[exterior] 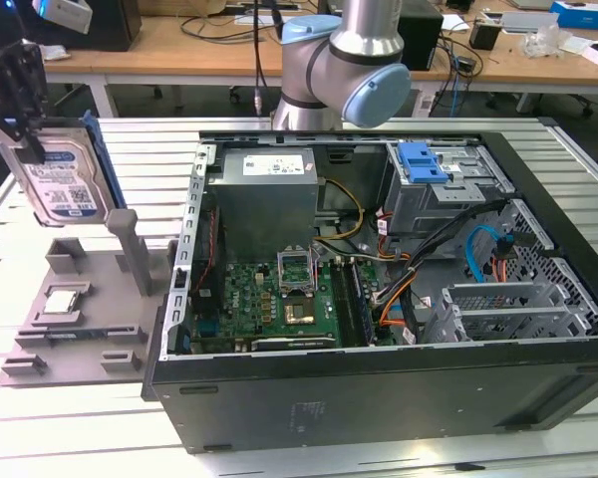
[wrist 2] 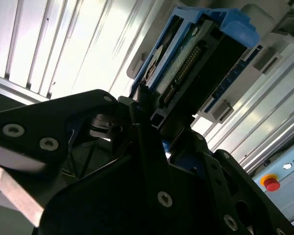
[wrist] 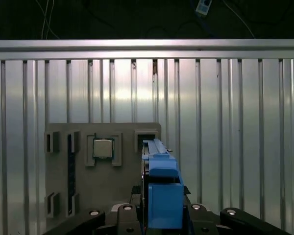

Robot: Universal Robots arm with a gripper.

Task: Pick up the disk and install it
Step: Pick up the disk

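One disk (exterior: 65,184); one open computer case (exterior: 379,393); one grey fixture tray (exterior: 92,271); one square silver chip (exterior: 64,302)

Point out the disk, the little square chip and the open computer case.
disk (exterior: 68,184): exterior view, on its labelled face.
chip (wrist: 103,148): first wrist view, centre of its metal top.
computer case (exterior: 379,403): exterior view, on its dark near wall.

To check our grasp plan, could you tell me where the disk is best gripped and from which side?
Probably at one short end, from above, with the fingers pressing its two broad faces, as the gripper holds the disk now. It is thin and flat and hangs on edge, so the faces give the widest contact, and the lower end is left free.
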